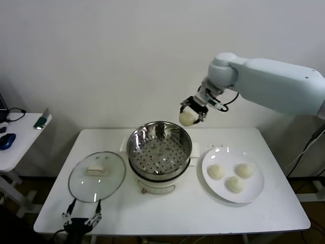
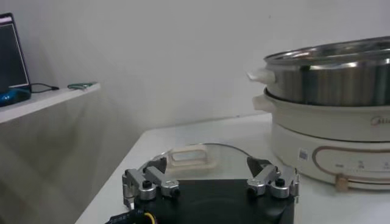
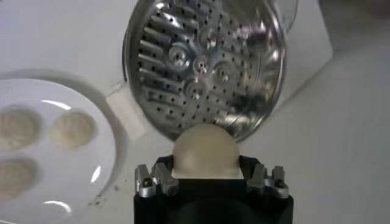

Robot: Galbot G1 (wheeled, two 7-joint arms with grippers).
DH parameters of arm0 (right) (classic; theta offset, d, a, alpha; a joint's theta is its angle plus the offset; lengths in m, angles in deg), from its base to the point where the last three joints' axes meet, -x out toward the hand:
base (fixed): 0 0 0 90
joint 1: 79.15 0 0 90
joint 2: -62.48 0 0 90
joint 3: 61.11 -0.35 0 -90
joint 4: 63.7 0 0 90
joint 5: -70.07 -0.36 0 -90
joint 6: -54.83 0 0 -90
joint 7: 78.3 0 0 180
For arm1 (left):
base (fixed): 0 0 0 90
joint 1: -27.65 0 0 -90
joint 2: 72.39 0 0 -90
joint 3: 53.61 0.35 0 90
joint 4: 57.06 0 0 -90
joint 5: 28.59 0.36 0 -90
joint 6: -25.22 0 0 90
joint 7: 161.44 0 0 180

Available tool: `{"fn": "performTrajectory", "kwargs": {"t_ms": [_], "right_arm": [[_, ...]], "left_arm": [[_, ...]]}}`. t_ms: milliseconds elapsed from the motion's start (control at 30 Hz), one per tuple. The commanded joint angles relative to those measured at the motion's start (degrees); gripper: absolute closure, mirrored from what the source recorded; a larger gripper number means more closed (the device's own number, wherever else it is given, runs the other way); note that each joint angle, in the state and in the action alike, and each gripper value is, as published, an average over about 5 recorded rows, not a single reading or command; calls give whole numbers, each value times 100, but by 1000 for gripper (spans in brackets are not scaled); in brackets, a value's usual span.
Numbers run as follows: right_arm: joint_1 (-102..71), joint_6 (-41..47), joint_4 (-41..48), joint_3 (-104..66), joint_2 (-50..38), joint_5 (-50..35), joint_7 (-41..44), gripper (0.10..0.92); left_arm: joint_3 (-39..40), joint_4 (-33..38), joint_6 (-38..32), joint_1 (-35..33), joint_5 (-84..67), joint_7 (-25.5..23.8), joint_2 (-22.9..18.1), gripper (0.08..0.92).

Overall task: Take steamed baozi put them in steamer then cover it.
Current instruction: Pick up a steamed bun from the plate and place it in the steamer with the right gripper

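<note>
Gripping one baozi (image 1: pixel 187 118) between its jaws, our right gripper (image 1: pixel 192 112) hangs in the air above the far right rim of the steamer (image 1: pixel 159 147), with the bun clear of the pot. From our right wrist view the same baozi (image 3: pixel 204 152) fills the gap of the gripper (image 3: pixel 210 181), jaws clamped on its sides, and the steamer's perforated tray (image 3: pixel 204 64) lies below it with nothing on it. In our head view the shiny pot likewise holds no bun; it sits on its cream-white base (image 1: pixel 157 184) near the middle of the white worktop (image 1: pixel 264 213).

Just to the right of the steamer we see the white plate (image 1: pixel 254 195), which carries the three other baozi (image 1: pixel 216 172) in a loose triangle, close together.

To the left of the steamer the cover (image 1: pixel 97 176) lies flat on the worktop, handle up, apart from the pot. Our left gripper (image 1: pixel 80 218) rests low at the near edge of the worktop, just in front of the cover; in our left wrist view its jaws stand apart and hold nothing (image 2: pixel 210 182), with the cover's handle (image 2: pixel 190 156) beyond them.

A small side table (image 1: pixel 15 147) stands off to the left with a few objects on it.
</note>
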Motion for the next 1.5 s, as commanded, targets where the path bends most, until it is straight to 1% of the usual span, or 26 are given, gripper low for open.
{"fn": "performTrajectory", "kwargs": {"t_ms": [33, 200, 533, 1000, 1500], "right_arm": [[-223, -1164, 170, 94, 867, 1100, -456, 321], [-700, -1380, 764, 60, 1097, 1654, -520, 321], [-1289, -1566, 1514, 10, 1246, 2147, -596, 321], [-1900, -1696, 2427, -285, 1620, 2452, -868, 321], [-2179, -1844, 3046, -538, 2070, 2679, -1006, 321]], "left_arm": [[15, 25, 17, -2, 7, -4, -17, 177], [18, 21, 14, -3, 11, -3, -26, 177], [42, -34, -2, 3, 27, 3, -24, 177], [87, -105, -29, 18, 78, 30, 7, 177], [162, -181, -68, 49, 129, 114, -6, 177]]}}
